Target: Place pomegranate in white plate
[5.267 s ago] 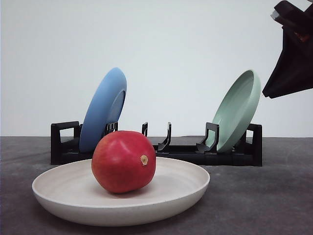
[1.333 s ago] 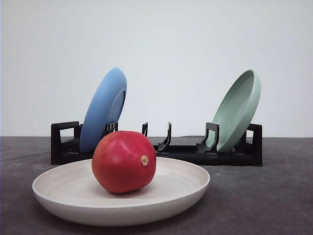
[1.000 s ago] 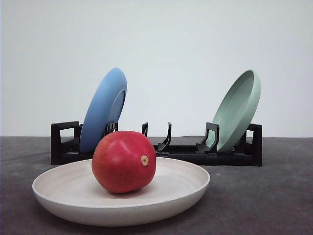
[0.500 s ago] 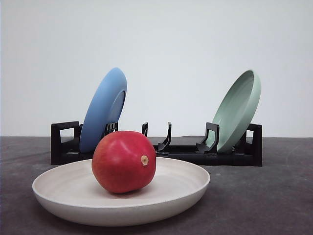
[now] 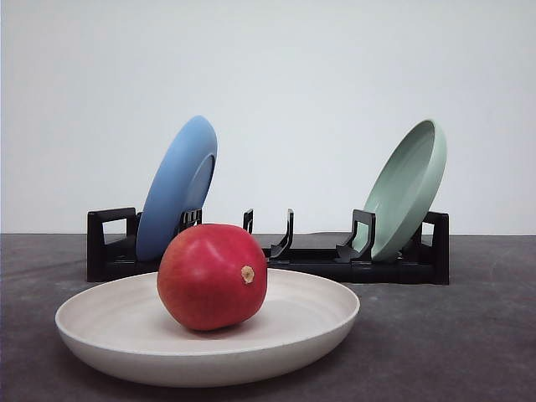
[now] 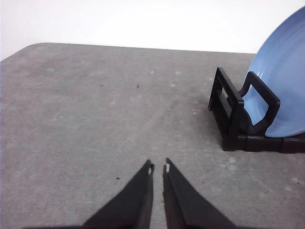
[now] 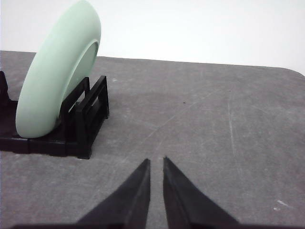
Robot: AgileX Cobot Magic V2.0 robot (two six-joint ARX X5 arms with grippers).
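The glossy red pomegranate (image 5: 212, 275) rests inside the white plate (image 5: 318, 331) at the near middle of the table, its tan nub turned to the right. No gripper touches it. My left gripper (image 6: 157, 168) hovers shut over bare grey table, with the blue plate's end of the rack off to its side. Over bare table beside the green plate's end of the rack, my right gripper (image 7: 156, 161) is shut too, holding nothing.
A black dish rack (image 5: 276, 255) stands behind the white plate. A blue plate (image 5: 177, 186) leans in its left end and a pale green plate (image 5: 408, 188) in its right end. The grey tabletop extends on both sides of the rack.
An arm part that showed at the upper right of the front view about five seconds ago has left the frame. Over the last second nothing has moved.
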